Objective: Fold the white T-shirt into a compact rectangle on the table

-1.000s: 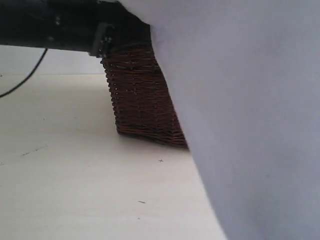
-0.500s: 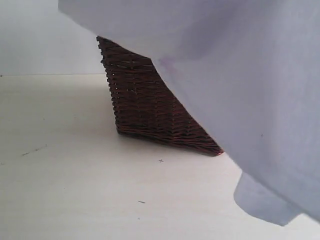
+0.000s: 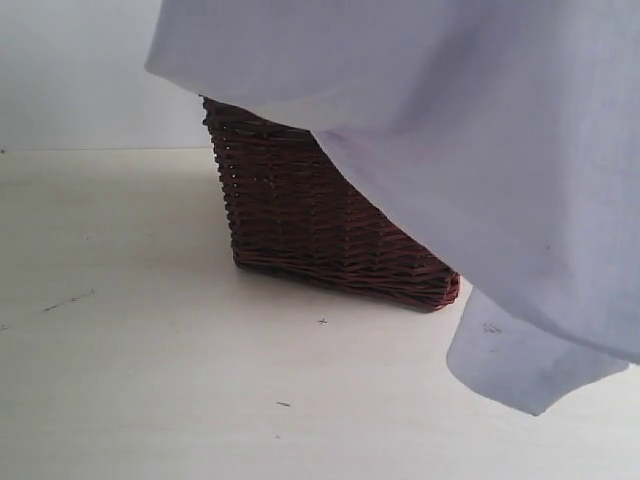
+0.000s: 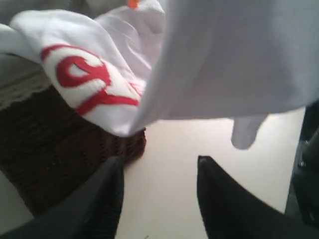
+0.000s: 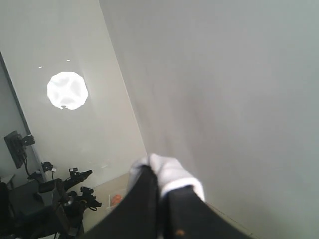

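Note:
The white T-shirt (image 3: 480, 150) hangs in the air across the top and right of the exterior view, one sleeve (image 3: 520, 365) dangling just above the table (image 3: 150, 380). Neither gripper shows there. In the left wrist view the T-shirt (image 4: 224, 59) shows red-edged lettering (image 4: 79, 74) and an orange tag (image 4: 132, 3), and part of it droops over the basket. My left gripper (image 4: 159, 163) is open below it, with only bare table (image 4: 189, 134) between its fingers. My right gripper (image 5: 164, 181) points upward, shut on a bunch of white T-shirt cloth (image 5: 172, 169).
A dark wicker basket (image 3: 290, 210) stands on the table behind the hanging cloth; its lace trim (image 4: 25, 89) shows in the left wrist view. Black arm hardware (image 4: 306, 169) is close beside the left gripper. Black equipment (image 5: 60, 199) and a round lamp (image 5: 67, 90) show past the right gripper.
The black arm at the top left has left the exterior view. The shirt has spread leftward across the top and risen, baring more of the basket; a sleeve now dangles at lower right.

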Tool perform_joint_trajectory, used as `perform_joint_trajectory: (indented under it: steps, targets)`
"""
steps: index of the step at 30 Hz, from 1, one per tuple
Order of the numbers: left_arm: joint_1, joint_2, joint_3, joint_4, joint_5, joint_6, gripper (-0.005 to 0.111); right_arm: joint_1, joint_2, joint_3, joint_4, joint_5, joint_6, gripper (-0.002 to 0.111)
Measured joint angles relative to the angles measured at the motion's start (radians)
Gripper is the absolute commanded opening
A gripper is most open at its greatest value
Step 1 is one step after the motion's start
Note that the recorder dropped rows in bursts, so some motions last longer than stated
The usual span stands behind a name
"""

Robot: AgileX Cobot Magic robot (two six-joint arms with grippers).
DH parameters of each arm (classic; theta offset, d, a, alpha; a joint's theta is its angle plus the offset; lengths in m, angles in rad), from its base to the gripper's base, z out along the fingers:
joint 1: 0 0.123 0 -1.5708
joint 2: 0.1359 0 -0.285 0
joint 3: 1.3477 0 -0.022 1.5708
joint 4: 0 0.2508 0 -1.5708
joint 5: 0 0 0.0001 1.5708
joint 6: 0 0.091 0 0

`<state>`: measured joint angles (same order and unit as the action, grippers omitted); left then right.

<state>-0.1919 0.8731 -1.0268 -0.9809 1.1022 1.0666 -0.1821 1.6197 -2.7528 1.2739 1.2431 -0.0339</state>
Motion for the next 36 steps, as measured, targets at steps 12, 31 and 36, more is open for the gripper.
perform_joint_trajectory:
  steps: [12,31,36]
  targets:
    - [-0.243,0.035,0.174,-0.021,-0.396,0.354,0.081,0.000,0.000,0.000,0.022,0.000,0.000,0.000]
    - [-0.292,0.227,0.174,-0.595,-0.454,0.950,0.000,0.000,0.000,0.000,0.026,0.000,0.001,0.000]
    - [-0.294,0.161,0.129,-0.612,-0.592,0.975,0.000,0.000,0.000,0.000,0.020,0.000,0.001,0.000]
